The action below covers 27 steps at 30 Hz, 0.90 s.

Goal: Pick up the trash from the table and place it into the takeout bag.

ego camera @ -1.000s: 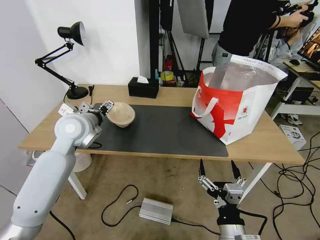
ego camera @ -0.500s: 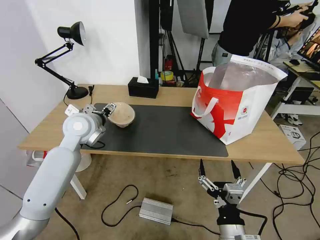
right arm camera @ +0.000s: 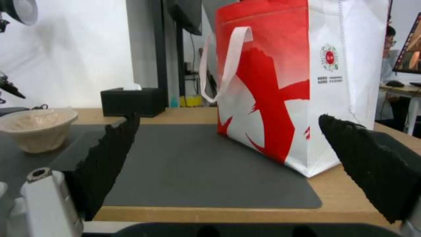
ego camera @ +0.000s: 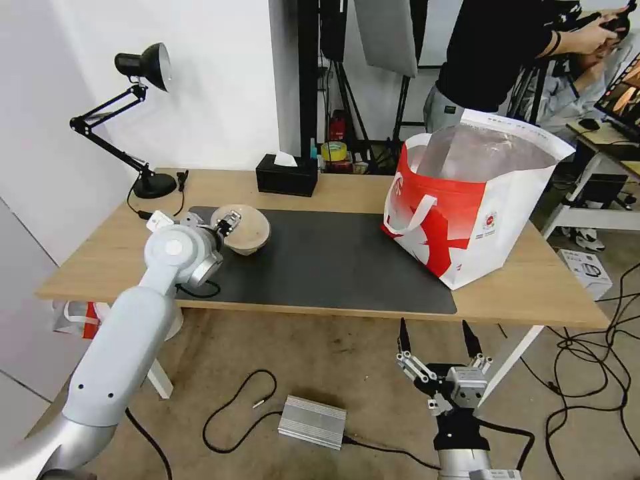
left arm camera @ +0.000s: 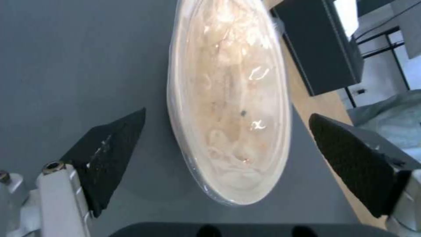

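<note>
Nearest the robot, the right gripper (ego camera: 435, 343) hangs parked just off the front edge of the table (ego camera: 533, 287), fingers spread wide and holding nothing. Farther in, the left gripper (left arm camera: 226, 149) sits low over the dark grey mat (ego camera: 320, 267), its jaws wide open with the beige bowl (left arm camera: 228, 98) lying between them — one pad on each side of the rim, neither touching yet. The bowl appears covered with a clear glossy film, and that is the likely trouble: if the pads close on the slick film or the thin rim rather than the wall, the bowl could squirt out, tip, or crush. A skewed closure could also shove it sideways along the mat. Beyond, well apart toward the right end of the table, the takeout bag (ego camera: 467, 200) stands upright with its mouth open — a long carry on a weak grip risks a drop before the bag.
</note>
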Motion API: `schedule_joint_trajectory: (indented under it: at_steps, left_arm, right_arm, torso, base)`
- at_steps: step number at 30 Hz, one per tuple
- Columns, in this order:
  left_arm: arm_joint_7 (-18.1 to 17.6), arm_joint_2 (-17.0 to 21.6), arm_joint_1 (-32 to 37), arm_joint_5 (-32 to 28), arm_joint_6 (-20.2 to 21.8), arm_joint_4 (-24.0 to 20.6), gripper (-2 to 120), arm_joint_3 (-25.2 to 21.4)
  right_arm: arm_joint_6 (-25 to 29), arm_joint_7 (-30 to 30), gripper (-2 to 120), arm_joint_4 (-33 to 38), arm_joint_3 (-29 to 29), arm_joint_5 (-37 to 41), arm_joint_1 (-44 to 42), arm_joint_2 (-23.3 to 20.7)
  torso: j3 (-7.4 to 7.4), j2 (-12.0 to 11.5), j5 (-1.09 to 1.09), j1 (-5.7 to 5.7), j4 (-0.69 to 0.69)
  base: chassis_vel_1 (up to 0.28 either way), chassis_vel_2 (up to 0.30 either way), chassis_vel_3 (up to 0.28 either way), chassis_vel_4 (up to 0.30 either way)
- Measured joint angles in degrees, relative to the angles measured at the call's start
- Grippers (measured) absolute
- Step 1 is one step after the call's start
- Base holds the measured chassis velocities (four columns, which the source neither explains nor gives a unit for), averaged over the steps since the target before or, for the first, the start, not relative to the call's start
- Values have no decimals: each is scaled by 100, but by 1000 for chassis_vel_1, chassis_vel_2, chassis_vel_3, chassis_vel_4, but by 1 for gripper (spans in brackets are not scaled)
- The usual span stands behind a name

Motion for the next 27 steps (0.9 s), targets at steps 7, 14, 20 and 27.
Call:
schedule_joint_trajectory:
  at_steps: [7,14,20,27]
  left_arm:
    - [24,-74,-138,48,16,252,100,97]
    - [80,-147,-210,99,21,484,100,192]
    - [115,-252,-268,175,27,686,100,271]
    - [183,-391,-326,232,33,874,100,335]
  right_arm:
    - [0,0,100,0,0,0,0,0]
    - [0,0,100,0,0,0,0,0]
    - [0,0,100,0,0,0,0,0]
    - [0,0,100,0,0,0,0,0]
  torso:
    - [0,0,0,0,0]
    - [0,0,0,0,0]
    - [0,0,0,0,0]
    - [0,0,0,0,-1]
  base:
    - [0,0,0,0]
    - [0,0,0,0]
    - [0,0,0,0]
    - [0,0,0,0]
